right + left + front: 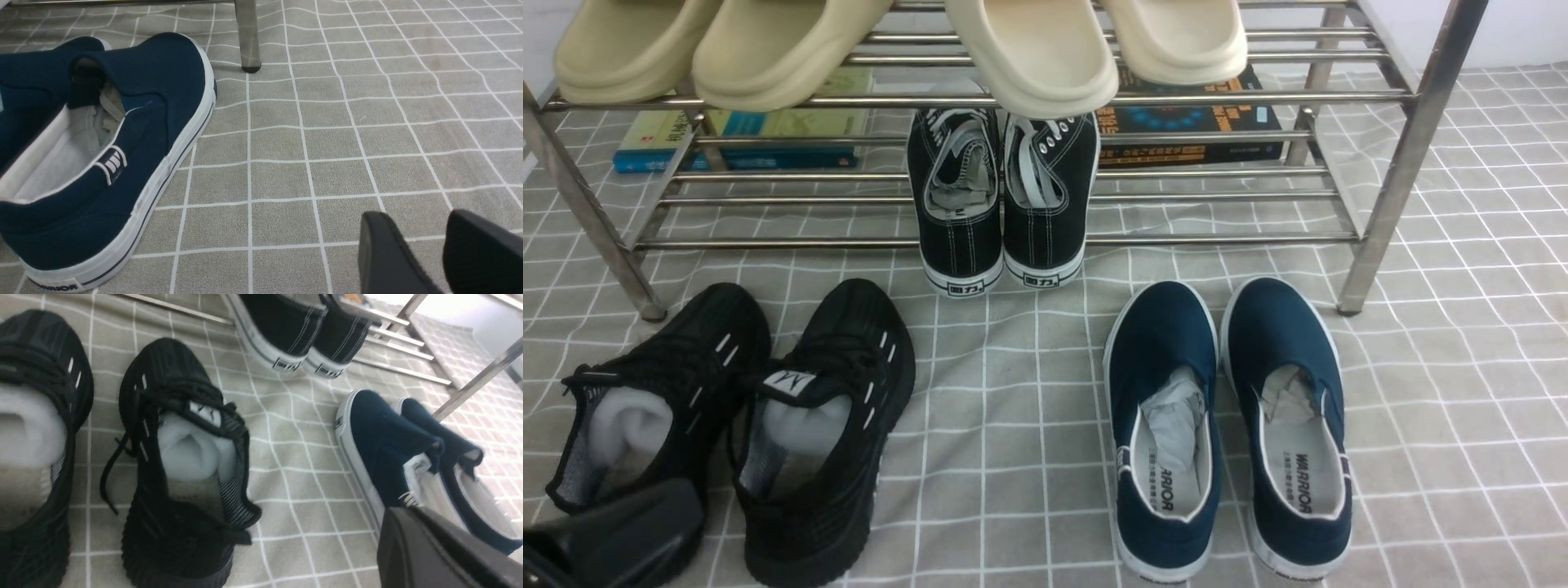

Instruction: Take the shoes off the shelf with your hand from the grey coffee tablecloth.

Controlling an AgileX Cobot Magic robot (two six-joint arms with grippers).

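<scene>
Left gripper (613, 535), black, at 7 o'clock, nearest: jaws fully closed, empty, just behind the heel of the left shoe. Right gripper (439, 249): fingers parted, a gap between them, holding nothing, above the grey grid-lined tablecloth (1013, 408).

Black knit mesh sneakers (743, 408), white paper stuffing, on the cloth at 8 o'clock, off the rack. Navy slip-ons (1229, 425) at 4 o'clock.

Chrome steel-bar shoe rack (1388, 196) at 12 o'clock; black canvas sneakers (1005, 196) on the lower tier, beige slides (1029, 49) above.

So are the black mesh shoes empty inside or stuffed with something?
Stuffed. Both black mesh shoes stand upright on the grey cloth, each with white paper filling its opening.
</scene>
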